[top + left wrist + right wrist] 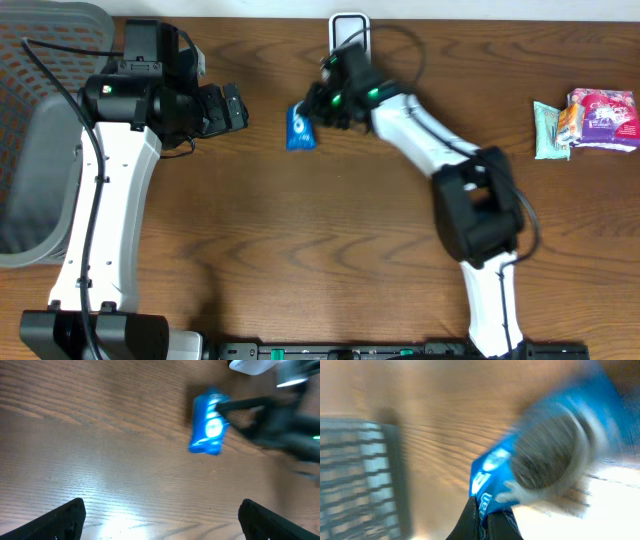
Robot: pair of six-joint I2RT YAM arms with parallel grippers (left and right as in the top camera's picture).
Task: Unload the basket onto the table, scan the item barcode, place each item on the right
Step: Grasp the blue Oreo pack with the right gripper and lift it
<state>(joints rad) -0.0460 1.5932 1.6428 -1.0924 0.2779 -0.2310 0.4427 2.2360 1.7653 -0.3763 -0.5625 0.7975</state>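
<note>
Blue glossy packet [300,127], crinkled, rectangular, w/ white print. Overhead: it sits upper-centre over the wood-grain counter [300,240]. Right gripper [318,112] is clamped on its edge, arm stretched low to the left. Left gripper [235,106] is spread wide, empty, facing the packet. Left wrist: packet well ahead, tilted. Right wrist: blurred; tips pinch packet's bottom edge.
</note>
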